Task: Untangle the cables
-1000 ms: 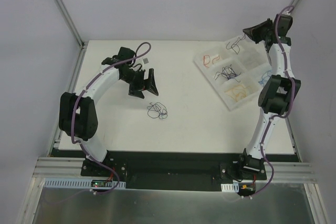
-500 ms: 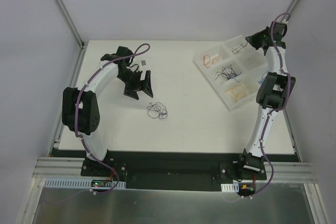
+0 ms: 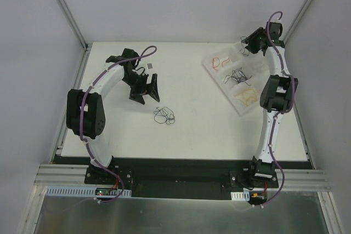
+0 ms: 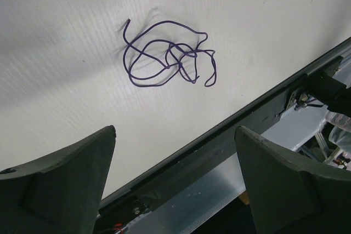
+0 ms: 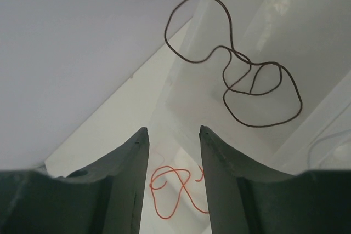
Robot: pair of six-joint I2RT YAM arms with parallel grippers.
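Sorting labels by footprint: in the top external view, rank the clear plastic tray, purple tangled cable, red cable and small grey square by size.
Clear plastic tray, largest.
Purple tangled cable and red cable look nearly alike; purple perhaps slightly wider.
Small grey square, smallest.

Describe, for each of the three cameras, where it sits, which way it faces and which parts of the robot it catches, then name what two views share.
Top external: above and behind the bases, looking down on the table; both arms show whole.
Left wrist: on the left arm, looking past the open left hand at the purple cable.
Right wrist: looking past the right hand at a brown cable in the tray.
Shared: the purple cable appears in top and left wrist.
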